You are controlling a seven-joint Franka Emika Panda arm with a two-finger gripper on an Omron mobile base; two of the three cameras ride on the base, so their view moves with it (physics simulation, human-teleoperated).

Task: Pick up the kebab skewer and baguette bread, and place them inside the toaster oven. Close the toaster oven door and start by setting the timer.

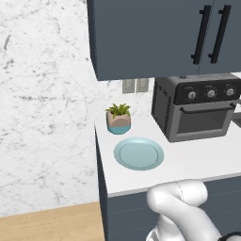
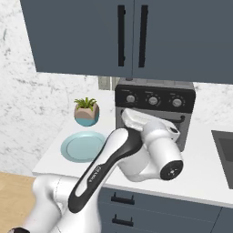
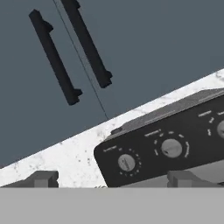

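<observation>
Your gripper (image 3: 112,180) is wide open and holds nothing, facing the control strip of the toaster oven (image 1: 195,113), whose door (image 1: 200,121) looks shut. Aim for the knob (image 3: 127,162) at 6 o'clock in the hand view, centre both fingertips (image 3: 42,179) around it before closing. The plate (image 1: 139,153) at 9 o'clock of the oven is bare.

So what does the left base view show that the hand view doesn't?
Left base view alone: the blue plate, bare, the potted plant, the counter, and the toaster oven's closed door with its bar handle. Hand view alone: the open gripper's fingertips pointing at the control strip, close up. Both: the oven's knobs and the dark cabinet doors with black handles above.
</observation>
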